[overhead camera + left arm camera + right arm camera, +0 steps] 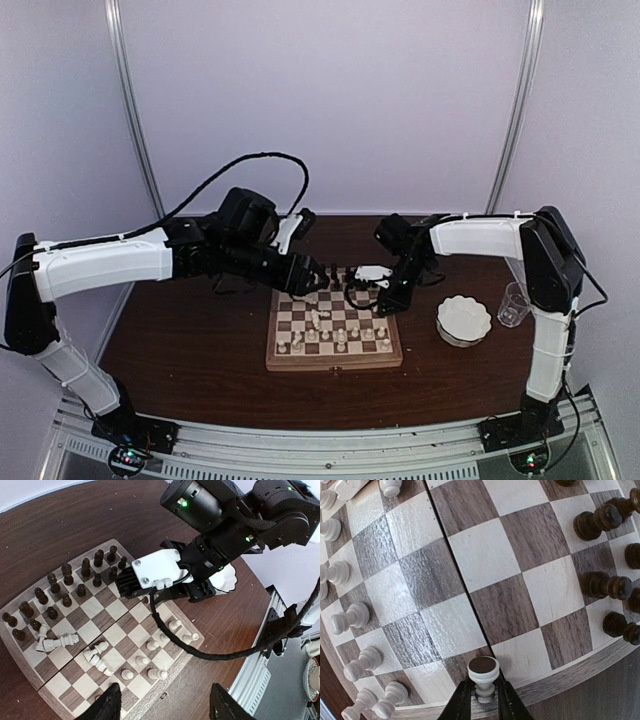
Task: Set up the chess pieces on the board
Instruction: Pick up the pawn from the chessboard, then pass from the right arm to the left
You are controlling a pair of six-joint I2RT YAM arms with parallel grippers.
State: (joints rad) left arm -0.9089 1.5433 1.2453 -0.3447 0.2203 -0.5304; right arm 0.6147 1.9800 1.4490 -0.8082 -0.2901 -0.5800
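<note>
The board (pixel 335 362) lies in the middle of the table. Dark pieces (pixel 65 572) stand in rows along its far side, and white pieces (pixel 150 645) stand along its near side. A few white pieces (pixel 57 642) lie tipped over on the squares. My right gripper (pixel 483 686) is at the board's right edge (pixel 580 672), shut on a white piece (pixel 483 672) whose dark round base faces the camera. My left gripper (pixel 165 707) hangs open above the board's far left part and holds nothing.
A white scalloped bowl (pixel 464 320) and a clear plastic cup (pixel 514 303) stand to the right of the board. A black cable (pixel 200 652) loops over the board's corner. The right arm (pixel 210 555) reaches over the board's far right.
</note>
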